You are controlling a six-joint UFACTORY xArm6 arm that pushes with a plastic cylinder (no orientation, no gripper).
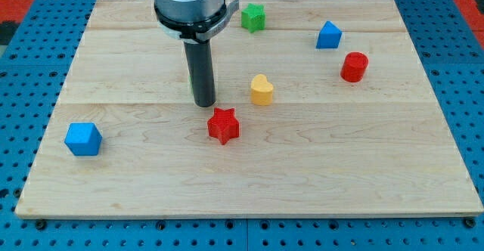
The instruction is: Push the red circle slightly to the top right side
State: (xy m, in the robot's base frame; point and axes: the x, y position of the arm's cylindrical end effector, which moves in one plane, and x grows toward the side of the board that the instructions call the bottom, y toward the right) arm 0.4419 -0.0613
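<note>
The red circle (354,66), a short red cylinder, stands on the wooden board (340,168) at the view's upper right. My tip (204,103) is the lower end of the dark rod, left of the board's middle. It is far to the left of the red circle and touches no block. The red star (224,125) lies just below and right of my tip. The yellow heart (262,90) is to the right of my tip, between it and the red circle.
A blue block (328,35) sits just up and left of the red circle. A green star (253,17) lies near the top edge. A blue cube (82,139) sits at the left edge. Blue pegboard (23,92) surrounds the board.
</note>
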